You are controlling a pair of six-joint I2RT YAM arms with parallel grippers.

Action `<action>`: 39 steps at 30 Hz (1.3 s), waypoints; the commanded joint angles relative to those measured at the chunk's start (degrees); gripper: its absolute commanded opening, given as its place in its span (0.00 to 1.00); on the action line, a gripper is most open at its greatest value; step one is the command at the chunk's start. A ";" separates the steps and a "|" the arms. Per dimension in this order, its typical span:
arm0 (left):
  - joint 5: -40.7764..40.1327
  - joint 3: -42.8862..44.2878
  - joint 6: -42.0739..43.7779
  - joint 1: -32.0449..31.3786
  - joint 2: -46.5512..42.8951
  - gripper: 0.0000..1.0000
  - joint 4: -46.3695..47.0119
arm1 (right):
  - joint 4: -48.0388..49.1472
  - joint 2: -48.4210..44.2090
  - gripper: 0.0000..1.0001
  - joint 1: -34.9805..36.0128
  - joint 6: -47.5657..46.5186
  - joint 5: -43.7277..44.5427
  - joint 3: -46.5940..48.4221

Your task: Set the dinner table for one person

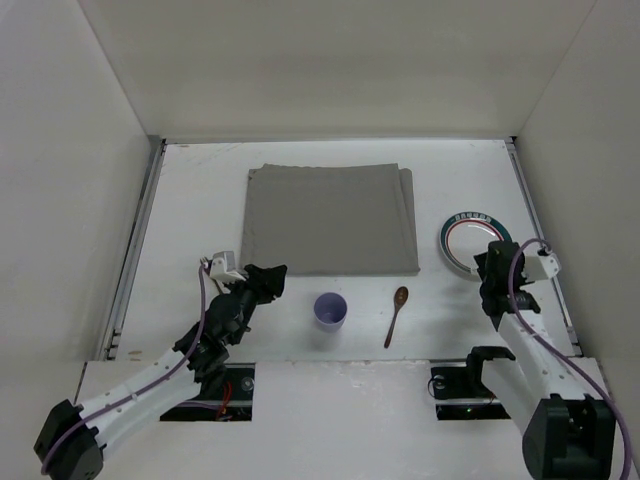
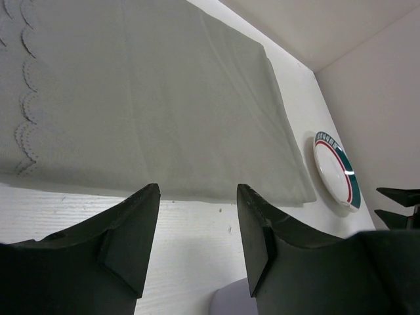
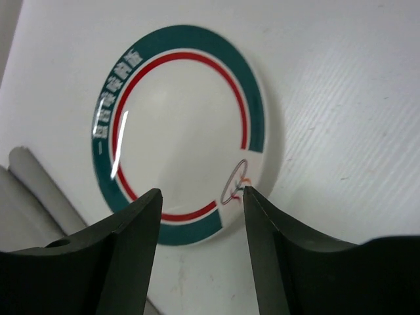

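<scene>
Top: white worktop (image 1: 200, 190) carries everything; grey placemat (image 1: 330, 220) mid-far, plate (image 1: 468, 238) to its right, purple cup (image 1: 330, 311) + spoon (image 1: 397, 313) toward near edge, none on placemat yet. L wrist: left gripper (image 2: 197, 197) fingers open, empty, facing placemat's near edge. R wrist: right gripper (image 3: 202, 197) fingers open above plate rim, prob. lining up a grab.

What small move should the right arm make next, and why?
Probably lower the right fingers onto the plate's near rim and close them. They stand open at that rim, holding nothing, while the plate lies on the table beside the grey placemat, where it likely belongs.
</scene>
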 commanded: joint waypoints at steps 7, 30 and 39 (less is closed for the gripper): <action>2.34 -1.73 -1.63 1.93 -1.56 0.49 -0.80 | 4.21 7.08 0.59 -7.88 0.86 -7.36 -1.89; 4.36 -2.34 -2.50 5.36 -0.24 0.49 -0.80 | 20.21 21.24 0.41 -12.63 2.26 -15.71 -3.65; 5.24 -2.34 -2.68 6.15 0.02 0.49 -0.98 | 26.18 20.20 0.13 -15.17 3.23 -19.05 -6.28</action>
